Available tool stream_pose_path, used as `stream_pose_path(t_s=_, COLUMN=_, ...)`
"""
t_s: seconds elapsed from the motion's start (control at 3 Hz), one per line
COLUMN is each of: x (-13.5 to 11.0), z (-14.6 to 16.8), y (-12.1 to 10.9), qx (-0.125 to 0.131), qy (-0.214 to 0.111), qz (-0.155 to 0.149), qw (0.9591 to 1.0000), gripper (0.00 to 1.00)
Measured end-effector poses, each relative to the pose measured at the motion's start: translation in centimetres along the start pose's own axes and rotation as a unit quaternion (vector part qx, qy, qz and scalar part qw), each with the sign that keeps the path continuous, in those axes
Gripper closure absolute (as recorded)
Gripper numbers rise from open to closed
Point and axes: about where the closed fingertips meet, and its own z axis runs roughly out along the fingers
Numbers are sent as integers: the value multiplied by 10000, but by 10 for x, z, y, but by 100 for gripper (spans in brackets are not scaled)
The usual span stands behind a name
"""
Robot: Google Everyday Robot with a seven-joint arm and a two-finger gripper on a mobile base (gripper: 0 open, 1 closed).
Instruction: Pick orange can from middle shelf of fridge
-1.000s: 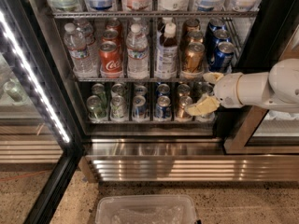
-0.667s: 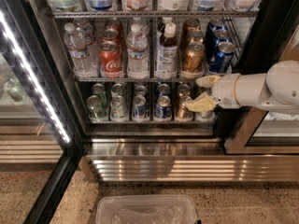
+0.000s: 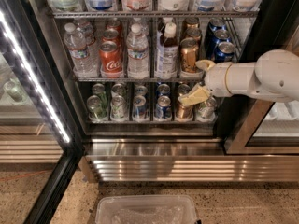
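Observation:
The orange can (image 3: pixel 188 55) stands at the front of its lane on the middle shelf (image 3: pixel 140 80) of the fridge (image 3: pixel 163 167), with another like it behind. My gripper (image 3: pixel 197 81) is open just right of the can and a little below it. Its upper finger (image 3: pixel 204 64) is at the can's lower right. Its lower finger (image 3: pixel 192 97) hangs in front of the small cans one tier down. My white arm (image 3: pixel 261 80) reaches in from the right.
On the middle shelf stand water bottles (image 3: pixel 77 50), a red cola can (image 3: pixel 110 59), a bottle of brown drink (image 3: pixel 167 52) and blue cans (image 3: pixel 219 43). Small short cans (image 3: pixel 140 107) fill the tier below. The open glass door with its LED strip (image 3: pixel 32 78) is left. A clear bin (image 3: pixel 145 211) sits on the floor.
My gripper has moved left and up, from in front of the lower tier toward the orange can on the middle shelf. The front orange can has shifted a little left; the other cans and the bottles have not moved.

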Motion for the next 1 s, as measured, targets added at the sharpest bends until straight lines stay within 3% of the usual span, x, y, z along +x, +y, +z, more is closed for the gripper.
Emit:
stream_pose_path(t_s=0.33, x=-8, z=3, y=-13, qx=106, qy=181, qz=-263, qw=9994, gripper=24)
stream_pose_path(t_s=1.0, x=-6, z=-4, y=-26, qx=376, qy=332, qz=-268, qw=9984, gripper=25)
